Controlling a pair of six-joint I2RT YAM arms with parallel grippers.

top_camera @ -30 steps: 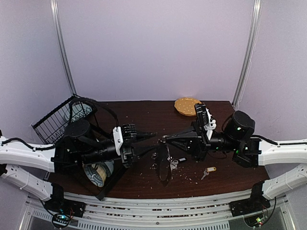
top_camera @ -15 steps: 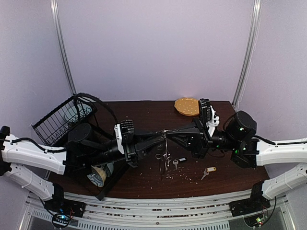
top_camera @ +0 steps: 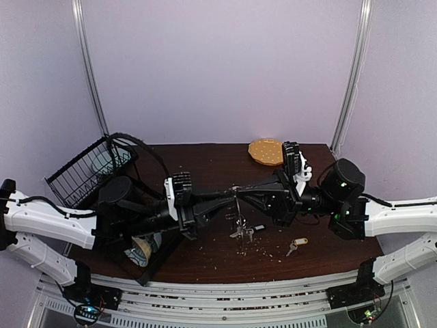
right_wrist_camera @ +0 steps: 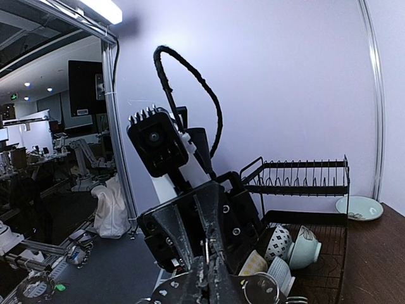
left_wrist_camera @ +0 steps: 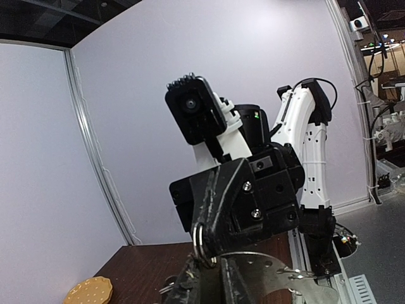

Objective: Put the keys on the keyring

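My grippers meet tip to tip above the table's middle. The right gripper point(top_camera: 237, 188) is shut on the keyring point(top_camera: 237, 207), a pale silver loop that hangs from the tips well above the table. The left gripper point(top_camera: 229, 195) is still slightly open at the same spot from the other side. In the left wrist view a small split ring point(left_wrist_camera: 201, 244) sits between the right fingertips and my left gripper point(left_wrist_camera: 218, 285), with a perforated metal band point(left_wrist_camera: 285, 269) beside it. The right gripper point(right_wrist_camera: 209, 275) holds the ring edge-on. The black-and-white-tagged key point(top_camera: 255, 229) and the yellow-tagged key point(top_camera: 296, 244) lie on the table.
A black wire dish rack point(top_camera: 89, 167) with bowls stands at the left and shows in the right wrist view point(right_wrist_camera: 297, 174). A round tan dotted disc point(top_camera: 266, 151) lies at the back. A patterned cup point(top_camera: 140, 249) lies under the left arm. Crumbs dot the table's middle.
My left gripper has moved right and up to meet the right gripper and has partly closed. The right gripper has lifted the keyring, which hung as a wide loop and now hangs narrower.
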